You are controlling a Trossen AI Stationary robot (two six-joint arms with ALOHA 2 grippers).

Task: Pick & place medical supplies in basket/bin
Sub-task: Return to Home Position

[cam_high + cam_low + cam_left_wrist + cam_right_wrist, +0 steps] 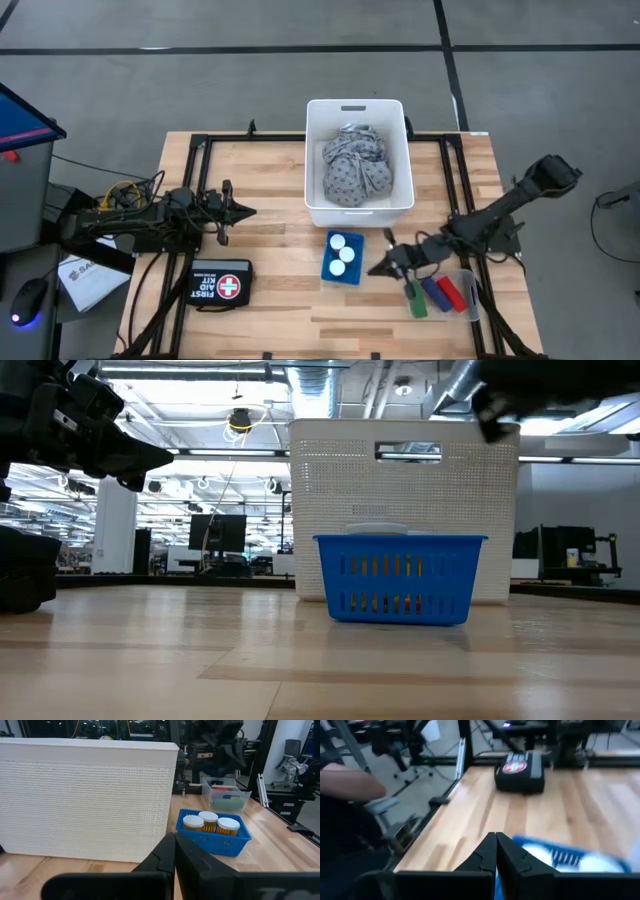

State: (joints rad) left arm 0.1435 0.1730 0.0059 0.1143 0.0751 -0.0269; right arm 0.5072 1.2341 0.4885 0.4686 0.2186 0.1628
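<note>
Pill bottles (341, 253) in blue bin (329, 277), wood table (270, 300), workshop (200, 510) behind; left claw (244, 210), right claw (377, 268) closed.

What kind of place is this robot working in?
Most likely a robotics lab in a large open hall: exposed ceiling ducts, workstation monitors in the room behind the wooden workbench, and a grey concrete floor marked with dark lines.

The cloth (357, 168) is lying in the bin (357, 102) at the middle of the table's (280, 320) far side. The basket (327, 270) holding three pill bottles (343, 254) is sitting just in front of it. The tray (470, 300) of stick-like pieces (442, 293) is resting right of the basket, the first-aid pouch (220, 284) left. My left gripper (248, 210) is hovering left of the bin, my right gripper (375, 269) between basket and tray.
</note>
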